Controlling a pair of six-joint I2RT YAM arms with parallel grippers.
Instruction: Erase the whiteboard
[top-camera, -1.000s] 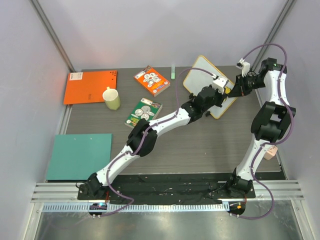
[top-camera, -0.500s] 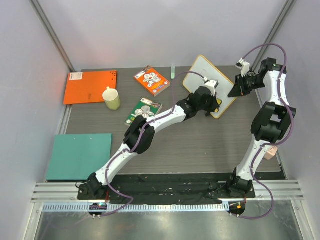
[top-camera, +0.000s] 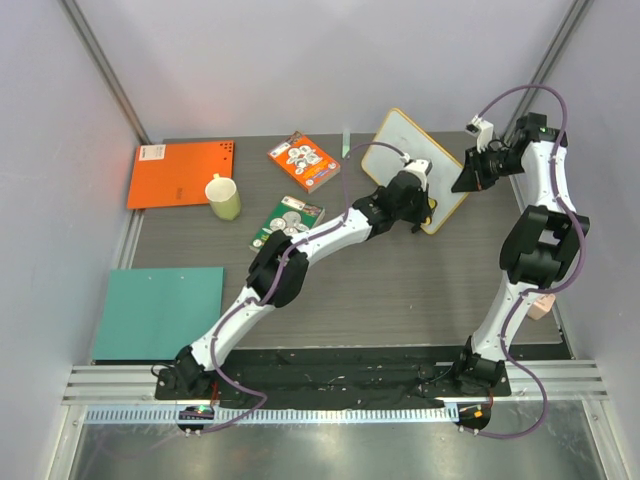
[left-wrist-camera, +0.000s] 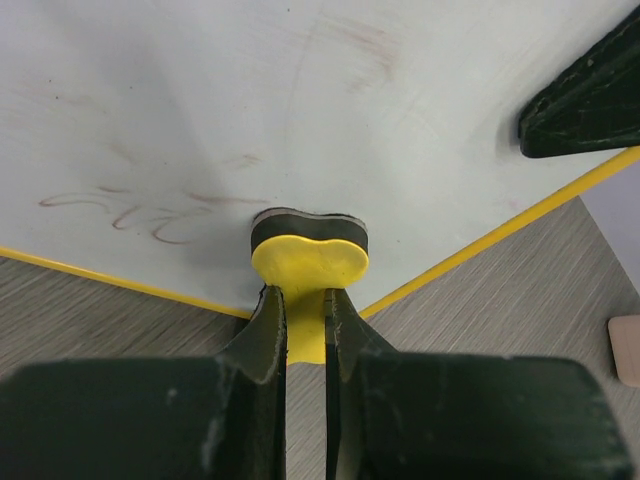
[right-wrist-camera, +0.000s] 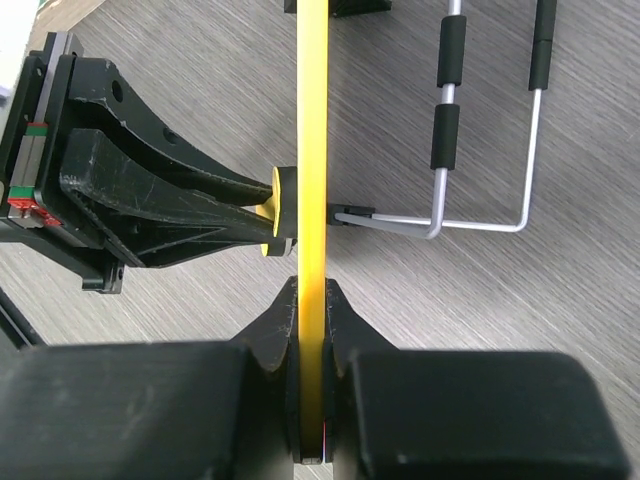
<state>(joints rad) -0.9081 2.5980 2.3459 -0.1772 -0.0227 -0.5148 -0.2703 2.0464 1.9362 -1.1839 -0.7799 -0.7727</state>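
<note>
The whiteboard, white with a thin yellow frame, stands tilted at the back right of the table. My right gripper is shut on its right edge; the right wrist view shows the yellow frame edge-on between the jaws. My left gripper is shut on a yellow eraser with a dark felt pad, pressed against the board's face near its lower corner. Faint reddish handwriting remains left of the eraser. The eraser also shows in the right wrist view.
An orange sheet, a pale cup, two printed booklets and a teal sheet lie to the left. A wire stand props the board's back. A pale block sits at the table's right edge.
My left gripper has slid the eraser leftward and down the board face. My right gripper has shifted slightly left, still gripping the board's edge.
</note>
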